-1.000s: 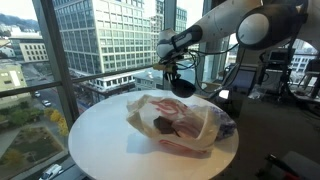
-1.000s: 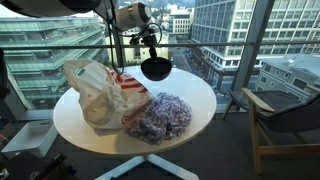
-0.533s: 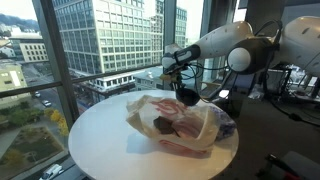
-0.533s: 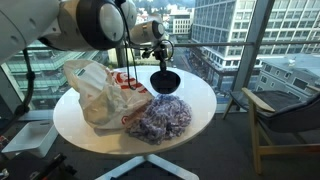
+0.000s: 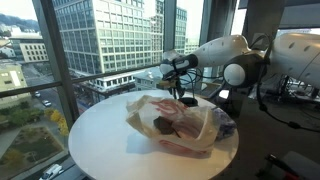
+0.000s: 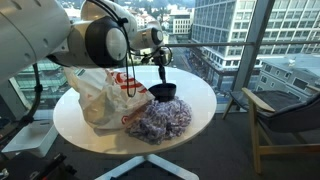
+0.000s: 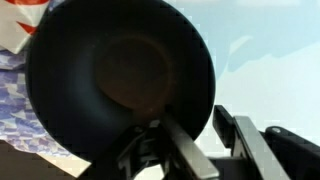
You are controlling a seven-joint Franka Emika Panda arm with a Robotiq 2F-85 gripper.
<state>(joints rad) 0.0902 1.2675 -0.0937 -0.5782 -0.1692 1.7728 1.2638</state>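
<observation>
The bowl (image 6: pixel 162 92) had come down from mid-air onto the bench (image 6: pixel 203 96), against the cloth (image 6: pixel 160 120). The pincer (image 6: pixel 160 74) stood at its rim; the wrist view showed the jaws parted.

Bowl (image 6: pixel 163 92) behind cloth (image 6: pixel 160 118), bag (image 6: pixel 92 88) beside; on tbl (image 6: pixel 205 102).

My gripper (image 6: pixel 160 74) has dropped straight toward 6 o'clock over the last second. The black bowl (image 6: pixel 162 92) that was hanging in mid-air is now down at table (image 6: pixel 203 97) level, right against the checked cloth (image 6: pixel 160 120) at its 12 o'clock. My arm (image 5: pixel 235 60) came down with it and still reaches in from 3 o'clock. In the wrist view there's a gap between my fingers at the bowl's rim, so my grip has loosened.
</observation>
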